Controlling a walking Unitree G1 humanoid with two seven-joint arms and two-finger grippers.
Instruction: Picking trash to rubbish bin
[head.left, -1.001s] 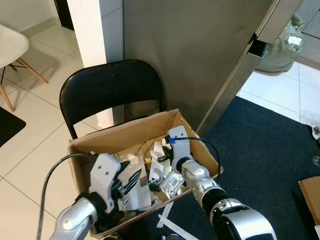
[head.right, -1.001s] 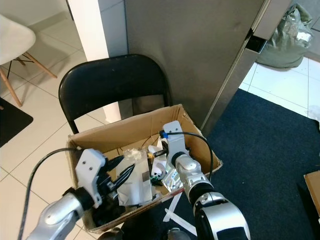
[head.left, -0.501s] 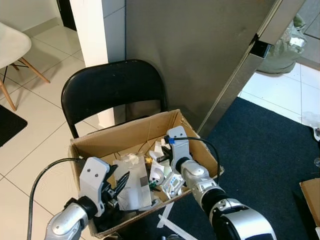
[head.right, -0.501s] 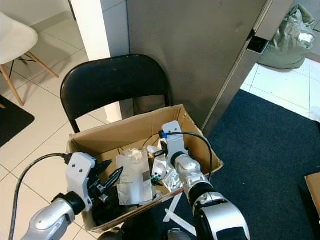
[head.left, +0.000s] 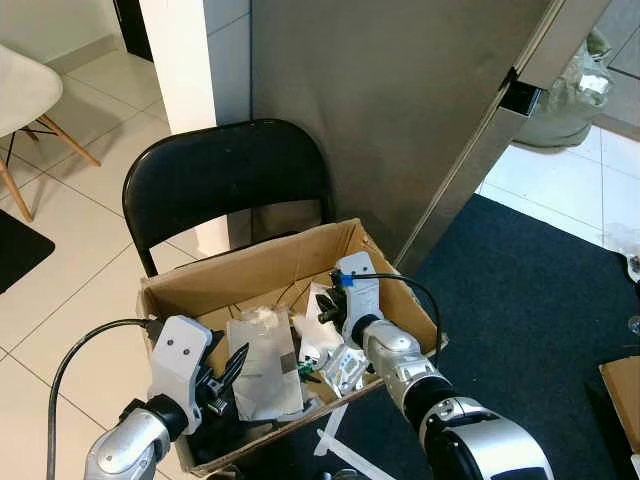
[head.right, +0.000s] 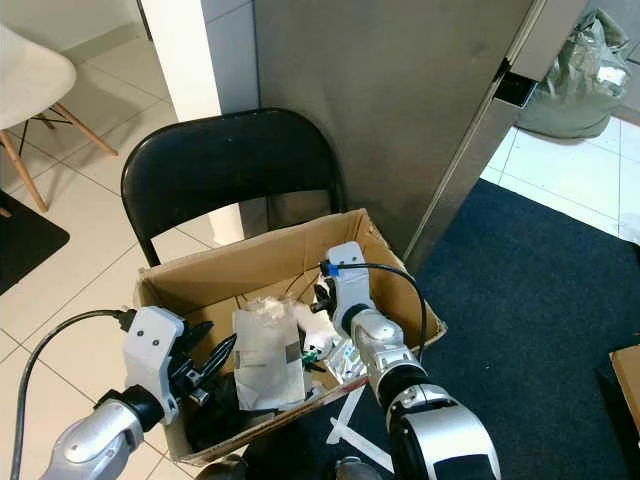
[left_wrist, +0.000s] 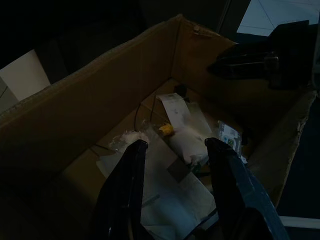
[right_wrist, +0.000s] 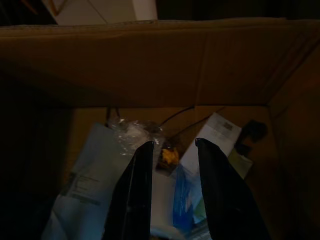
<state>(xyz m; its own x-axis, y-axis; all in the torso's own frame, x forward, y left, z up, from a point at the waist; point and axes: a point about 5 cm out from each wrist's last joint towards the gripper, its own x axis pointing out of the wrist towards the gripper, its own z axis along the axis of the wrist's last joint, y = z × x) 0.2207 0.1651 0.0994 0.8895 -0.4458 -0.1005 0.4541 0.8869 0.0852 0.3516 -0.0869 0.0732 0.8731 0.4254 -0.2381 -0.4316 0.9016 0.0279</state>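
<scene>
A cardboard box (head.left: 250, 262) serves as the bin and sits on a black folding chair (head.left: 225, 175). Inside lie a grey-white paper sheet (head.left: 258, 365), crumpled clear plastic (head.left: 258, 318), a white slip (left_wrist: 175, 107), a small yellow scrap (right_wrist: 169, 156) and a blister pack (head.left: 345, 368). My left gripper (head.left: 228, 365) hovers over the box's near left corner, open and holding nothing. My right gripper (head.left: 325, 312) reaches in from the right side, low above the trash. Its fingers stand a little apart with nothing between them, over the yellow scrap in the right wrist view.
A grey metal panel (head.left: 400, 100) rises right behind the chair. Dark blue carpet (head.left: 540, 300) lies to the right, tiled floor to the left with a white chair (head.left: 20, 95). A filled bag (head.left: 565, 95) stands at the far right. White strips (head.left: 330, 430) lie by the box's front.
My left gripper has drawn back and left from above the paper sheet toward the box's near left corner. The right gripper has barely moved.
</scene>
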